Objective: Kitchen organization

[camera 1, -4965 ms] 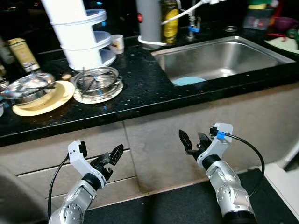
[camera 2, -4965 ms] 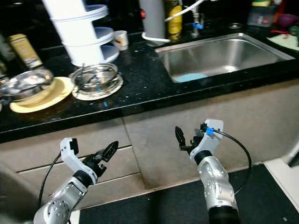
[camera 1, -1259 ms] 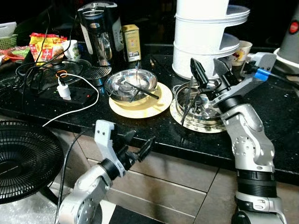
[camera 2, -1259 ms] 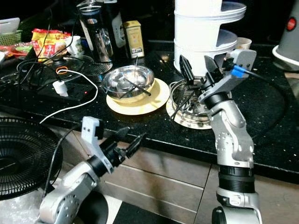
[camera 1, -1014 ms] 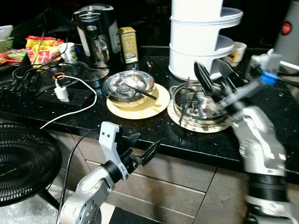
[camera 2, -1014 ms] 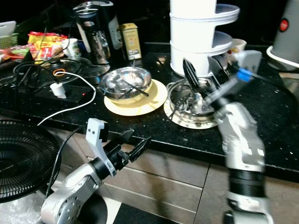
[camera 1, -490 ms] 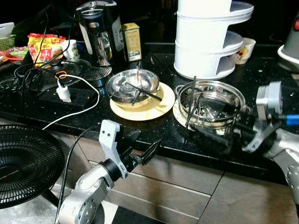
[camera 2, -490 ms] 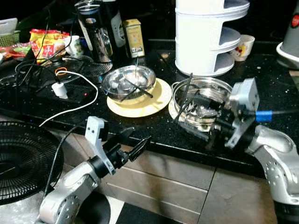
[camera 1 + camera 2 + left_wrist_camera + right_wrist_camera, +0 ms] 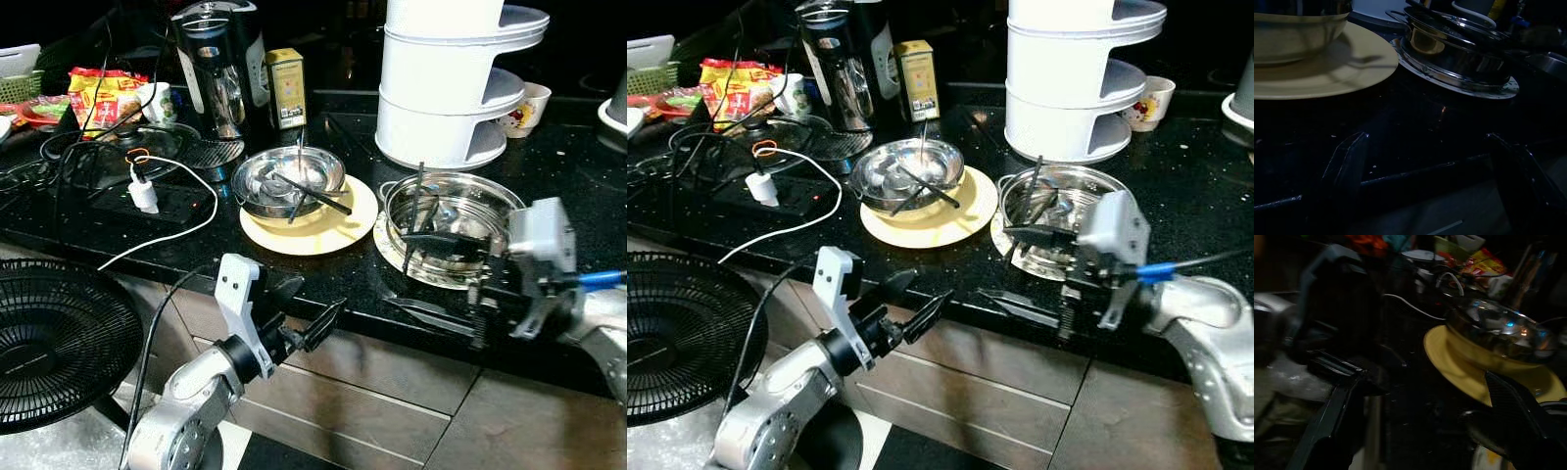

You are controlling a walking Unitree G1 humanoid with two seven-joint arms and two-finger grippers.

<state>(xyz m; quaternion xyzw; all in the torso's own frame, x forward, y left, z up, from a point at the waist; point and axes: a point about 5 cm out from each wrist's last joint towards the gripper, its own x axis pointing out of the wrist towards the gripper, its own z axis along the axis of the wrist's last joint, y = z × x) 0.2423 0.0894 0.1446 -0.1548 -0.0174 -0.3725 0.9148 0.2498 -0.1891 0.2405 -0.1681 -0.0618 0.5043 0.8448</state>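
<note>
**Steel pan untouched; right hand has dropped off it**

Black stone bench (image 9: 598, 166) carries everything. Largest first: white tiered rack (image 9: 446, 88) at the back, then the steel pan (image 9: 453, 220) on its round mat at the bench front, utensils standing in it. Beside it, the steel bowl (image 9: 287, 181) on the yellow plate (image 9: 328, 230). Smaller: kettle (image 9: 217, 59), yellow tin (image 9: 286, 88), white charger (image 9: 145, 191) with its cord.

Change noted: about a second ago my right hand (image 9: 446, 289) was up over the pan with fingers spread. It has since come down to the bench's front edge, just in front of the pan, fingers pointing along the edge toward my left. It is open and holding nothing. Pan and utensils sit as they did.

Left hand (image 9: 312, 315) is at bench-top height just in front of the bench edge, fingers apart, empty.

Judgement: no grasp was made. Nothing is sorted yet; the pan likely needs a fresh approach, perhaps from the side at rim level.
</note>
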